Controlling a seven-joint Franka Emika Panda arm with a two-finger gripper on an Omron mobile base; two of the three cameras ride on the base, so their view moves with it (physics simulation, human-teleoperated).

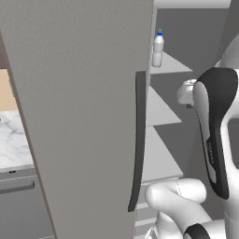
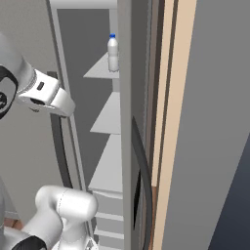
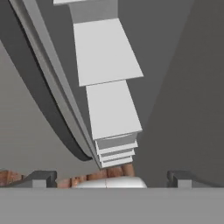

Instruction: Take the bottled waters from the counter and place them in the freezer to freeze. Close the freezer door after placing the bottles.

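White bottle [image 1: 158, 49] stands on freezer shelf [image 1: 172, 65], above the open claw [image 3: 112, 178].

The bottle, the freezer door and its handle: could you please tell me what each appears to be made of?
Bottle: probably white plastic with a blue cap, smooth and slightly glossy.
Freezer door: flat matte grey panel without reflections, perhaps painted metal or laminate; the look leaves it open.
Handle: long dark bar, dull finish, possibly coated metal or plastic.
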